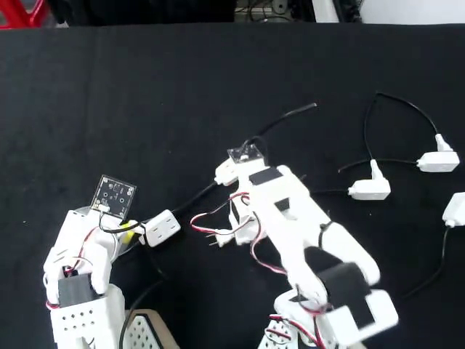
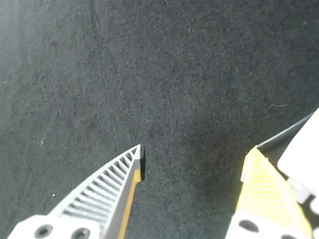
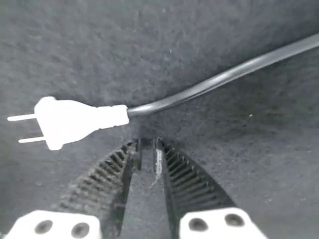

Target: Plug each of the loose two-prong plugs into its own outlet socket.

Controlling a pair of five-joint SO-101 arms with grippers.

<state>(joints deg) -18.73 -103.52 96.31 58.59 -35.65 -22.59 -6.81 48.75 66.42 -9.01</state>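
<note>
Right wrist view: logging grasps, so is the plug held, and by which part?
Nothing is held. The plug lies on the cloth just past the right gripper, which is nearly closed and empty.

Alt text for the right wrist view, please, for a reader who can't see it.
A white two-prong plug lies on black cloth, its black cord trailing away. The right gripper sits just beside it, jaws nearly closed, holding nothing.

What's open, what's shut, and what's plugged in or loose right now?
Left end effector, open, empty.
Right end effector, almost shut, empty.
Plug, lying loose, prongs bare.
Outlet socket, no plug in it.
</note>
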